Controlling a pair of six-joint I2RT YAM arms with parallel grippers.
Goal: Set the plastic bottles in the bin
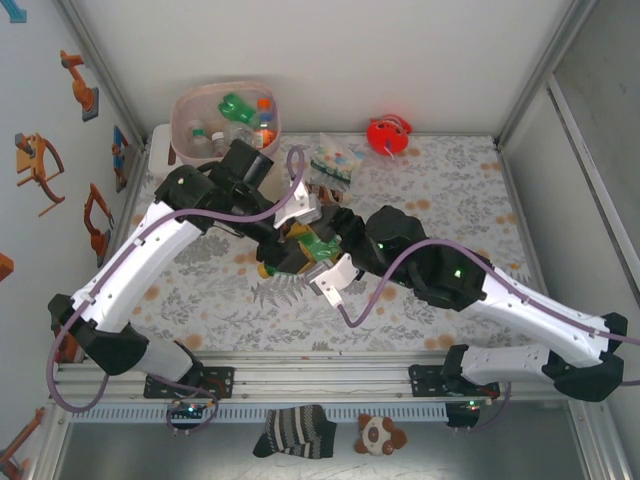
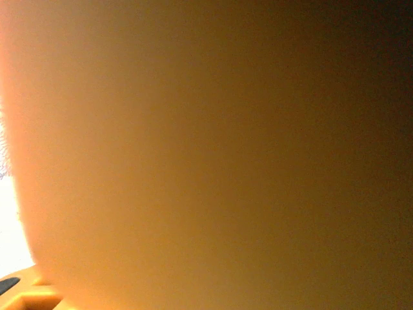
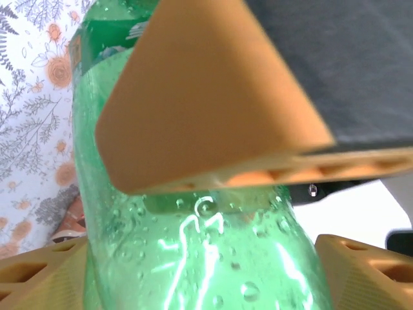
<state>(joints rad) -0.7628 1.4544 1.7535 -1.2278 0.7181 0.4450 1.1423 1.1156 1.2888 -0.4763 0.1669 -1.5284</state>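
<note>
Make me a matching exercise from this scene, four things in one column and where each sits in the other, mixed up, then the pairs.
1 bin
2 red round toy
3 green bottle
4 striped sock

A centre of the table
B far left corner
C near side, off the table
D far edge, right of middle

Pairs: 1-B, 2-D, 3-A, 4-C

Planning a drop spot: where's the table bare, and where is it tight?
Bare: far-right table between red toy and right wall; near strip between arms and front rail. Crowded: centre, where the arms meet at the green bottle; far left around bin and packet.
</note>
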